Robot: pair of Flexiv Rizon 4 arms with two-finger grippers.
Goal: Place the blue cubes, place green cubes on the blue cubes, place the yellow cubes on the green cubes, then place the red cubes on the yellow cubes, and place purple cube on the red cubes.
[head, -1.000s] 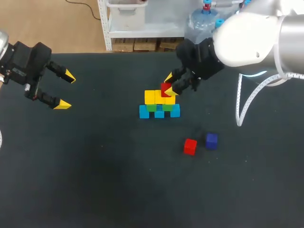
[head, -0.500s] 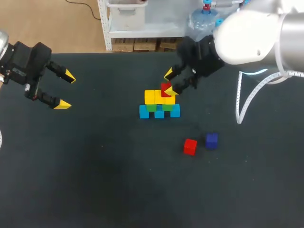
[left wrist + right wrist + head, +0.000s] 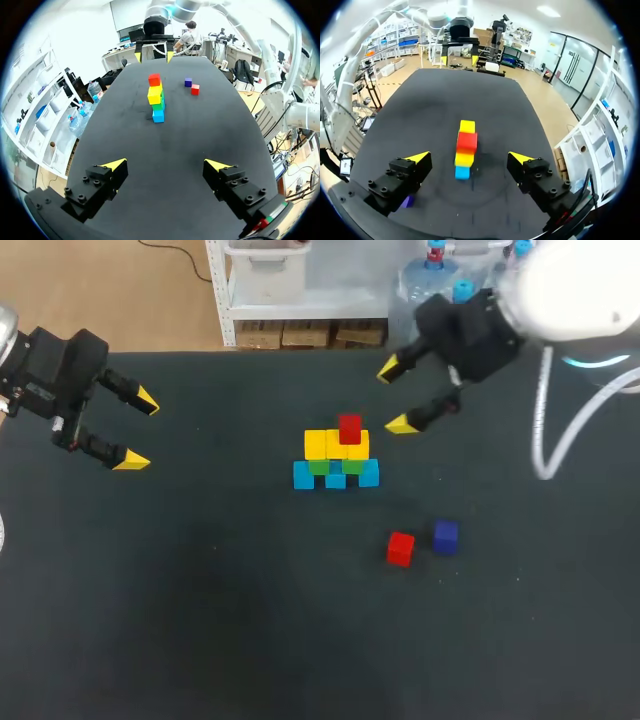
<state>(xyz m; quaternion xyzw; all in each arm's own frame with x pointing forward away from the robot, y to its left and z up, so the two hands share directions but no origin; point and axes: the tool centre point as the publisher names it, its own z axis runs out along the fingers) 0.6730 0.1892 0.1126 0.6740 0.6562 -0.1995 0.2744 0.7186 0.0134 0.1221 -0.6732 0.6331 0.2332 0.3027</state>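
A stack stands mid-table: blue cubes [image 3: 335, 477] at the base, green cubes [image 3: 335, 467] on them, yellow cubes [image 3: 336, 444] above, and one red cube [image 3: 349, 428] on top. A second red cube [image 3: 401, 548] and a purple cube [image 3: 445, 536] lie loose on the table to the front right. My right gripper [image 3: 395, 397] hangs open, behind and to the right of the stack, holding nothing. In the right wrist view the stack [image 3: 465, 150] lies ahead between the spread fingers of this gripper [image 3: 469, 157]. My left gripper [image 3: 139, 430] is open at the far left, empty, facing the stack [image 3: 156, 97].
The black table [image 3: 200, 590] stretches wide around the stack. The two loose cubes, red [image 3: 195, 89] and purple [image 3: 188, 82], sit close together.
My right gripper opened, left the red cube on the yellow cubes and drew back up and to the right. The left arm has kept still.
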